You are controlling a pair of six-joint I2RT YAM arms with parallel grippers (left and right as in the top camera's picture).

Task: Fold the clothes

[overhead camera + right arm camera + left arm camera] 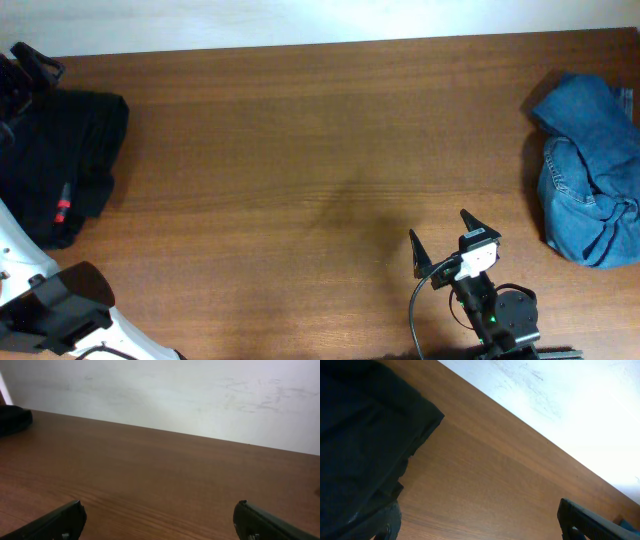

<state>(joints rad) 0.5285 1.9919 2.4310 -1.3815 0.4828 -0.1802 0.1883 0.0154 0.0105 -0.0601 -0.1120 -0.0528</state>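
Overhead. Operator: Where are the black trousers (75,150)?
Technician: Heaped at the table's (300,150) left edge. Left gripper (475,527) hovers above them, jaws wide, presumably to grasp. Right gripper (440,228) sits mid-front, wide, empty.

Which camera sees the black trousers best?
The overhead one. It shows most of the black trousers, bunched at the left end of the table, with the red stripe. The left wrist camera shows mostly bare table, with dark cloth only at its left. The right wrist camera catches only a small dark lump far away, probably them.
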